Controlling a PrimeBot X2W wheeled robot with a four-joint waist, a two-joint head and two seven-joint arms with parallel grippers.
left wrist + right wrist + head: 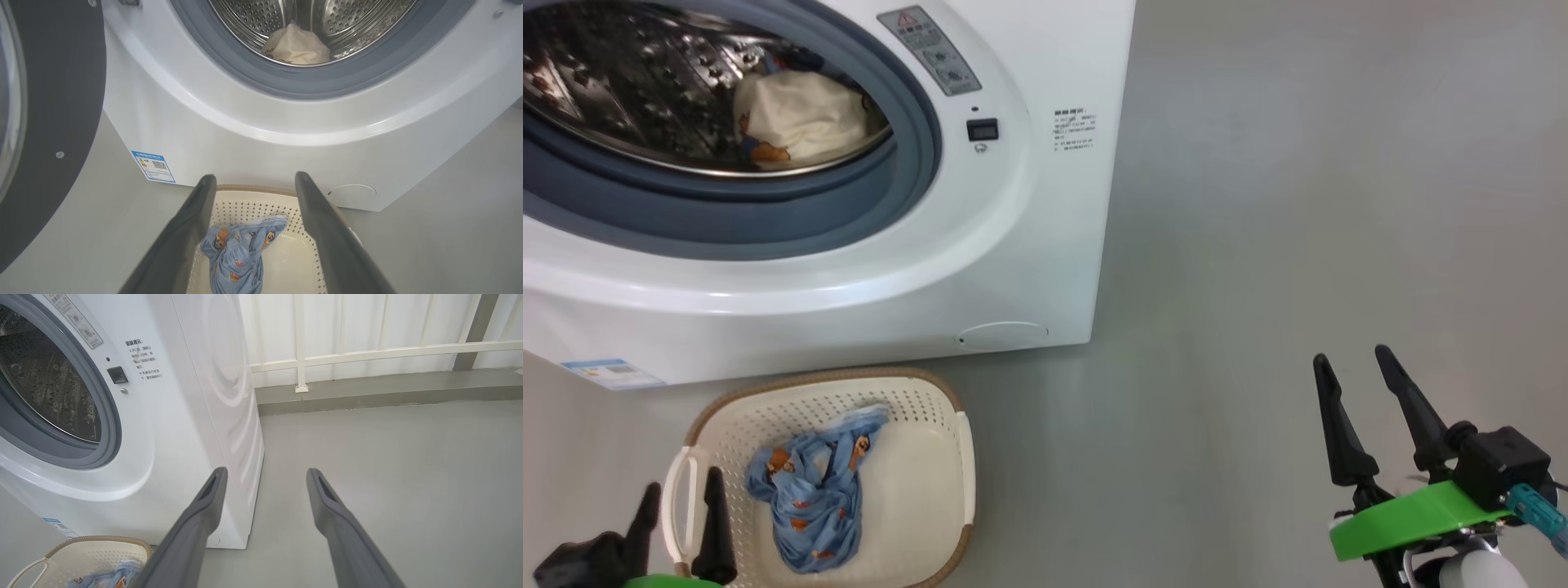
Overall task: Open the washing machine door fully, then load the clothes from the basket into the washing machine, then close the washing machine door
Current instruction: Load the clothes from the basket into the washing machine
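I am mid-loading: the cream garment (800, 114) is lying in the washing machine (1013, 245), the blue garment (813, 498) sitting in the basket (849, 376) before it. My left gripper (682, 494) is hovering wide open over the basket's left rim; next, I judge, it is needing to shift right, descend and pinch.

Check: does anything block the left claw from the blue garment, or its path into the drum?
Nothing visible does. The open left claw points at the blue garment in the basket; the door is swung aside, and the drum holds a cream garment.
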